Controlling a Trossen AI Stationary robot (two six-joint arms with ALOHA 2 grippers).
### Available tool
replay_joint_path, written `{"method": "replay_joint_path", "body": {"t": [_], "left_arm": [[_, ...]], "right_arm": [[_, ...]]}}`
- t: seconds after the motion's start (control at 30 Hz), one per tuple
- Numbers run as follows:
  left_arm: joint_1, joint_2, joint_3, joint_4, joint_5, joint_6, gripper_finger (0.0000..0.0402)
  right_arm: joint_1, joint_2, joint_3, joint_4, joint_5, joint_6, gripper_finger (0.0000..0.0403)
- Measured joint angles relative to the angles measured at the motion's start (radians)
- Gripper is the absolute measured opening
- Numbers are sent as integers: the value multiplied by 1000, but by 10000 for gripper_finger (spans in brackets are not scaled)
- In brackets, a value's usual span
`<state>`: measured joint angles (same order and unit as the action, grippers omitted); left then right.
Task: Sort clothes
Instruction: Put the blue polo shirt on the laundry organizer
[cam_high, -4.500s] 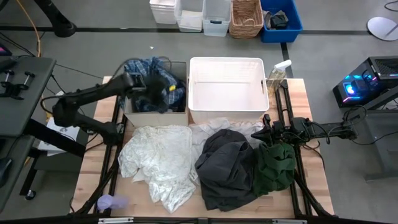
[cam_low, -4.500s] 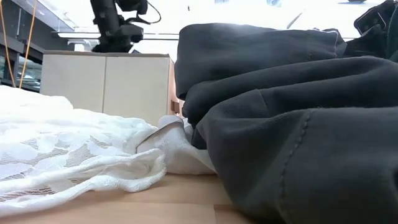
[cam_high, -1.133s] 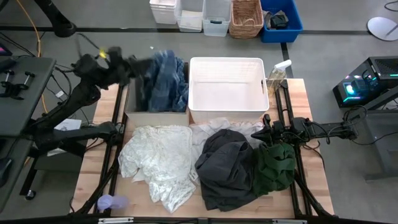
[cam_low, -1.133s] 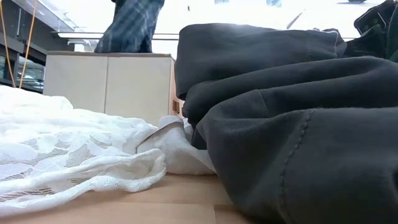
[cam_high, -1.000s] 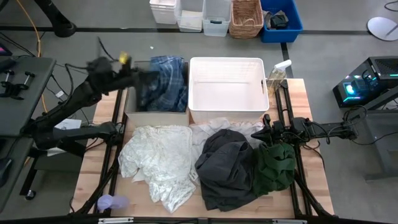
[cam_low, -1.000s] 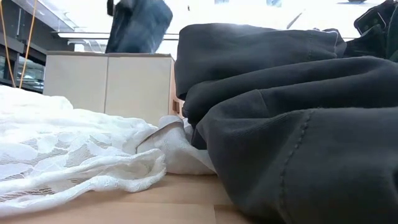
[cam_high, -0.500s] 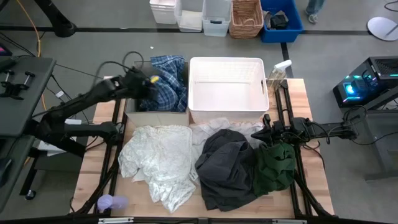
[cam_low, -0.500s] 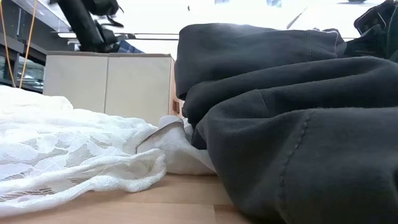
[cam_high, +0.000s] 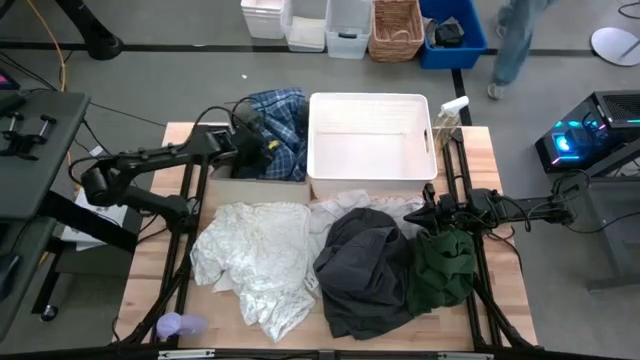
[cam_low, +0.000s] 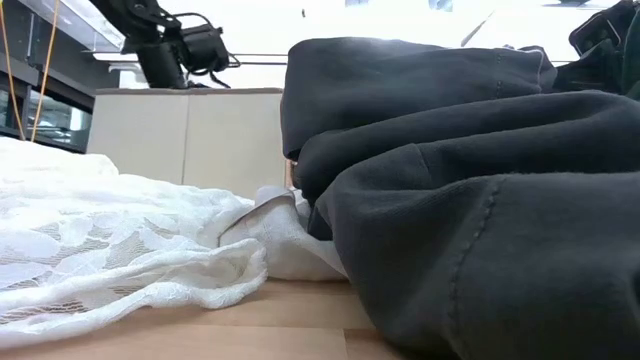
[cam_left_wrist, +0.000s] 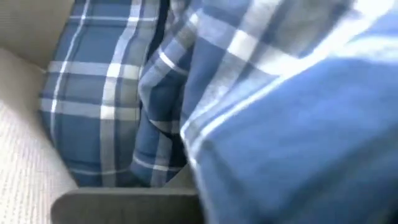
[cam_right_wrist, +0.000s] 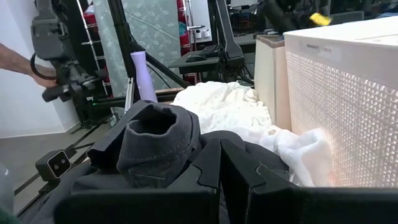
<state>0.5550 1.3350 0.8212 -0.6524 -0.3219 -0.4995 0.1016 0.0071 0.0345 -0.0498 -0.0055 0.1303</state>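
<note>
The blue-and-white plaid shirt (cam_high: 280, 125) lies bunched in the beige fabric box (cam_high: 260, 188) at the far left, and fills the left wrist view (cam_left_wrist: 124, 93). My left gripper (cam_high: 252, 143) is down in the box against the shirt. A white lace piece (cam_high: 255, 260) lies spread at the near left. A dark grey piece (cam_high: 365, 270) and a dark green piece (cam_high: 445, 265) lie heaped at the near right. A cream piece (cam_high: 350, 203) lies in front of the white plastic basket (cam_high: 368, 185). My right gripper (cam_high: 428, 212) is shut just above the dark pieces.
A purple object (cam_high: 172, 325) lies at the table's near left corner. A bottle (cam_high: 447, 118) stands beside the basket's far right corner. Bins stand on the floor beyond the table, where a person (cam_high: 515, 40) walks. A hand (cam_right_wrist: 18, 62) shows in the room.
My left gripper has come down from high above the table's far left toward the beige box, carrying the plaid shirt. The shirt hung lifted above the box and now lies bunched inside it. The box and basket have slid slightly toward the table's right.
</note>
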Motion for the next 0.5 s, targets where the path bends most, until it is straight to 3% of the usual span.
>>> {"method": "replay_joint_path", "body": {"t": [0.2,0.33,0.5], "left_arm": [[-17,-42,78,-262,-144,27,0],[-38,-107,171,-328,-233,138,0],[-53,-168,225,-436,-159,179,1]], "right_arm": [[0,0,0,0,2,0,0],[0,0,0,0,2,0,0],[0,0,0,0,2,0,0]]}}
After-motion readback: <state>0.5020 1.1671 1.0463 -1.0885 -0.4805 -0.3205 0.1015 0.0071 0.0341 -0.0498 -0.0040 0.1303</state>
